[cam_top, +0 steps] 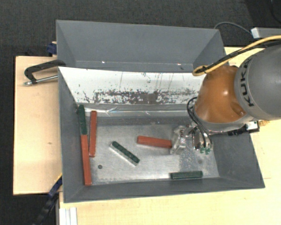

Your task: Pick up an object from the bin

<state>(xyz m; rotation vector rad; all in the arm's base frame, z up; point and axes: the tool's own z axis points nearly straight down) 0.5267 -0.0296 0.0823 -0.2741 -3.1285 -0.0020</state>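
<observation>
Pincer (181, 140) sits low in the right half of the bin (131, 46). How wide it is, I cannot tell. By the left wall lie a dark green stick (80, 119) and long red sticks (87, 158). Next comes a slanted green stick (125, 153). Then the short red block (153, 142): it lies just left of the pincer, long side running left to right, its right end at the pincer, maybe touching. Another green stick (186, 175) lies near the front wall. The red block looks like the one to grab.
</observation>
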